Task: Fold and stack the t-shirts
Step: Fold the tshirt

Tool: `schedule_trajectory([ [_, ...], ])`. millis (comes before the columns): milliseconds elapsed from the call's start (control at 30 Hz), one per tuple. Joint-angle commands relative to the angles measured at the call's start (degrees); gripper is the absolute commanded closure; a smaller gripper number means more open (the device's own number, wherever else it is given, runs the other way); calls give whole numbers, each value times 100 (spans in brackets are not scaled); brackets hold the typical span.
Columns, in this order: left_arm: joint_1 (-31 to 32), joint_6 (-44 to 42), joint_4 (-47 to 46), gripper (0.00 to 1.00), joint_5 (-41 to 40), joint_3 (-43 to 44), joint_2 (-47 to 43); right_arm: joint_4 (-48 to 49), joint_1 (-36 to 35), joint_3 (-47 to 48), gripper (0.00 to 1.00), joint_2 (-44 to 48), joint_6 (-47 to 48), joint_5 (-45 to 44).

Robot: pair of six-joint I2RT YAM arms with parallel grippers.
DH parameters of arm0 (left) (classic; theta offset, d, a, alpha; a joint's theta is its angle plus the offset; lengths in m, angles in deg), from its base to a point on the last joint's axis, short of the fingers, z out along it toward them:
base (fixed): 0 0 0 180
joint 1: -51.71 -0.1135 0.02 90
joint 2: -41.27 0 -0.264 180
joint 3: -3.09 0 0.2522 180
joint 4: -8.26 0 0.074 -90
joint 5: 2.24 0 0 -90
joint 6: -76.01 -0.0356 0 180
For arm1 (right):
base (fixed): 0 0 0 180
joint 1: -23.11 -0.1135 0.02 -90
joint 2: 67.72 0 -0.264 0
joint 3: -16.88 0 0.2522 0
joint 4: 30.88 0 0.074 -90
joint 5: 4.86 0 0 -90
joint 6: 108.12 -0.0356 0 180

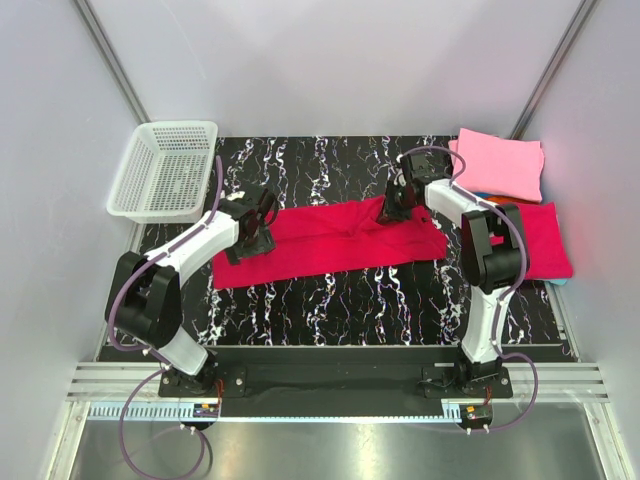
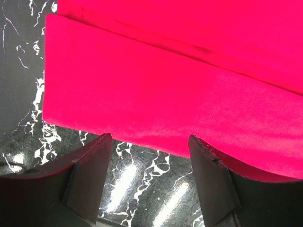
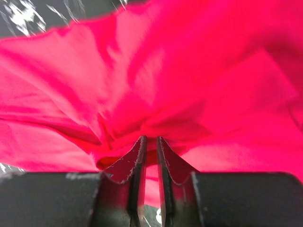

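A crimson t-shirt (image 1: 330,240) lies as a long folded strip across the middle of the black marbled table (image 1: 340,310). My left gripper (image 1: 262,218) hovers at its left end, open and empty; in the left wrist view the gripper (image 2: 149,142) has its fingertips (image 2: 100,144) at the shirt's edge (image 2: 142,99). My right gripper (image 1: 392,205) is shut on a bunched fold of the same shirt (image 3: 156,94), near its right end, cloth pinched between the fingers (image 3: 151,142). A second crimson shirt (image 1: 545,240) lies folded at the right, under the pink one (image 1: 500,165).
A white mesh basket (image 1: 165,170) stands at the back left. The folded pink shirt rests at the back right, with slivers of orange and blue cloth beneath it. The right arm reaches over the second crimson shirt.
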Motion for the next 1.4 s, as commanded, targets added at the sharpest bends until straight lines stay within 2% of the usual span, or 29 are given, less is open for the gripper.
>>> schedule_trajectory([
  [0,-4,-102,-24,29,-37,172,-52,202,-53,448,80,-187,100,255],
  [300,-4,-181,11,29,-46,233,115,413,-61,1555,81,-1083,337,1222],
  [367,-4,-189,11,29,-11,242,141,413,-53,1758,82,-1180,355,1223],
  [400,-4,-189,11,29,6,259,150,387,-53,1776,82,-1154,355,909],
  [467,5,-224,-15,29,85,303,168,352,-53,1645,82,-874,259,382],
  [500,40,-294,-33,29,112,321,168,300,-53,1557,82,-586,197,-326],
  [600,215,-583,-313,29,322,418,142,325,-44,1091,79,12,153,-1225],
  [700,374,-751,-831,28,814,497,176,326,-44,600,75,452,205,-1571],
  [833,488,-621,-1596,27,1814,611,536,255,-35,186,72,762,153,-1599],
  [967,594,-322,-2219,28,2378,1128,1185,176,-35,-192,71,894,12,-1493],
  [1200,980,-102,-2520,30,2415,2350,2285,89,-35,-878,73,1376,47,-941],
  [1367,1033,-14,-2511,31,2424,2606,2550,44,-35,-931,75,1386,223,-746],
])
